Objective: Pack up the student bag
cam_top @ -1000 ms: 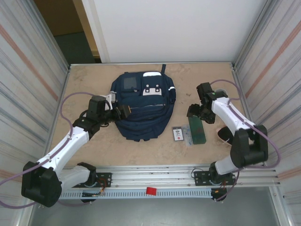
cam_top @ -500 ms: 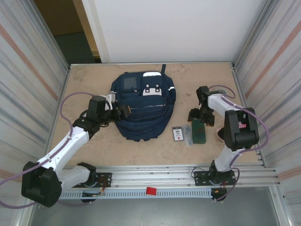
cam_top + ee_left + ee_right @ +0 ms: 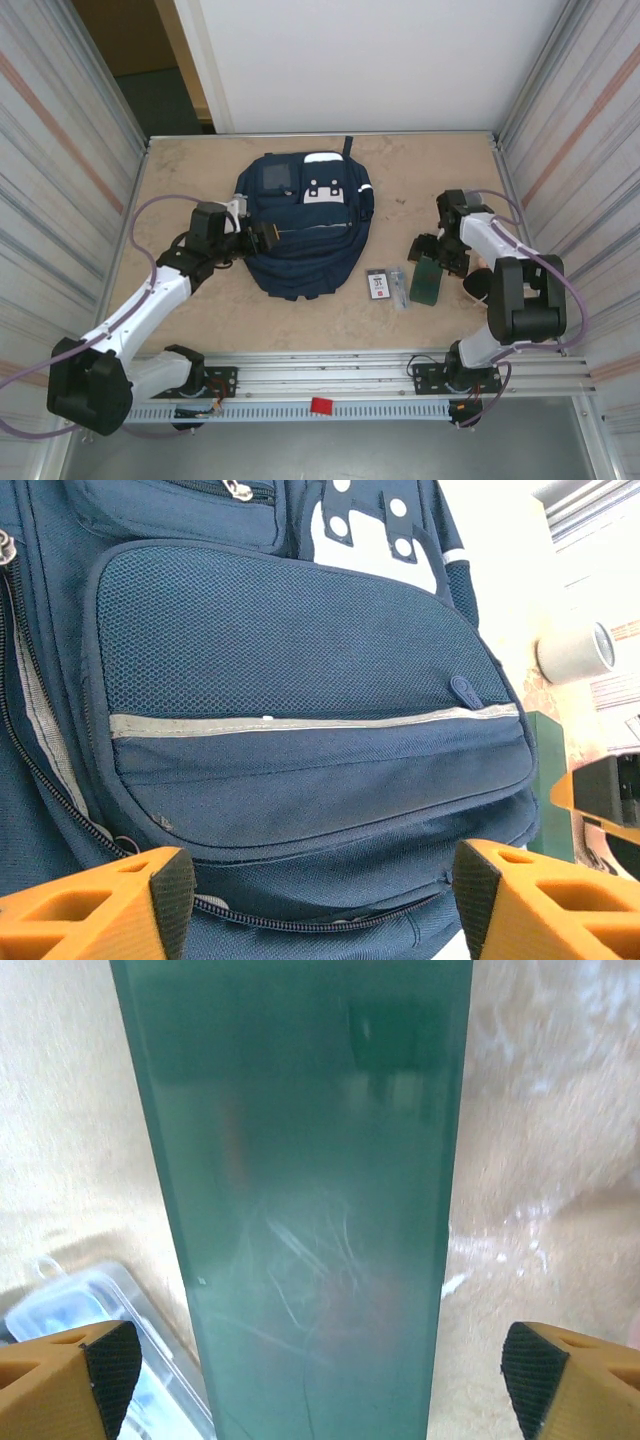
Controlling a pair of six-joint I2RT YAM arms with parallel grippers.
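Note:
The student bag, a navy backpack with white patches near its top, lies flat mid-table. My left gripper stands open at the bag's left side. In the left wrist view its orange fingers straddle the lower front pocket and a zipper line, with nothing clamped. A flat dark green case lies right of the bag. My right gripper hangs open over the case's far end. In the right wrist view the green case lies between the two fingertips, untouched.
A black card with a white label and a clear plastic packet lie between bag and green case. A white roll sits by the right arm. Metal walls close in on both sides.
The right arm swung outward and its gripper shifted slightly right and nearer, staying above the green case. The left arm and the bag have not moved.

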